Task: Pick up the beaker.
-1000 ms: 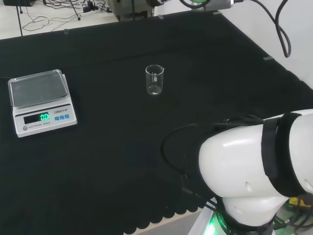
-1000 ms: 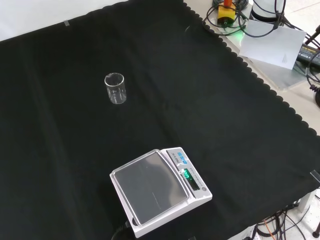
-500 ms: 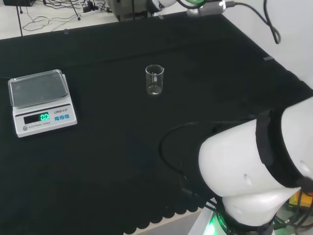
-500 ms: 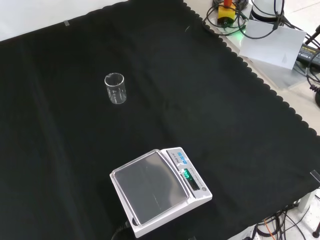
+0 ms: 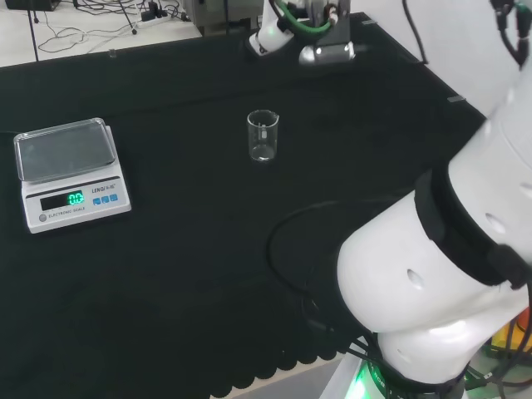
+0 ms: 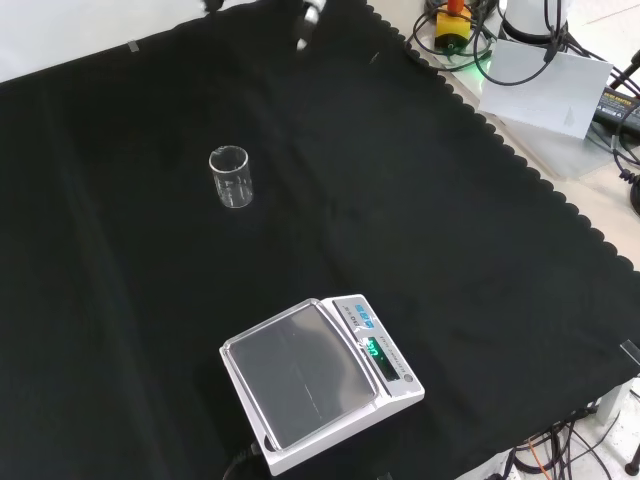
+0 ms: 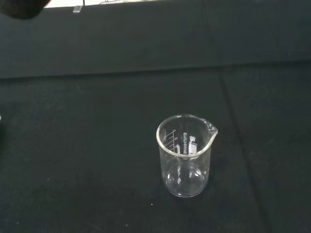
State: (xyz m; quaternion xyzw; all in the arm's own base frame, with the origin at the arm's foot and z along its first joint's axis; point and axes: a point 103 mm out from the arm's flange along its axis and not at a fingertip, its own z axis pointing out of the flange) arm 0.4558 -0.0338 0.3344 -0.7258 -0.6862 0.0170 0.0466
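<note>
The hand (image 5: 320, 29) is high above the far part of the black cloth (image 5: 183, 249) in the head view, well apart from the beaker (image 5: 263, 135). In the front view a fingertip (image 6: 309, 18) enters at the top edge. If the fingers are straight or curled, I cannot tell from these views.

The beaker stands upright and empty on the cloth, alone, with its spout (image 7: 212, 129) turned to one side in the wrist view. The scale (image 5: 71, 172) is well apart from it, so it does not disturb the approach.

The step in hand is, I judge, the approach. To do it well, the hand should come down beside the beaker with fingers spread wider than the glass, and not touch the rim (image 7: 184, 133) first, because such a light vessel can tip or slide on cloth. Fingers and thumb should close on opposite sides of the wall (image 7: 187, 167), below the rim.
</note>
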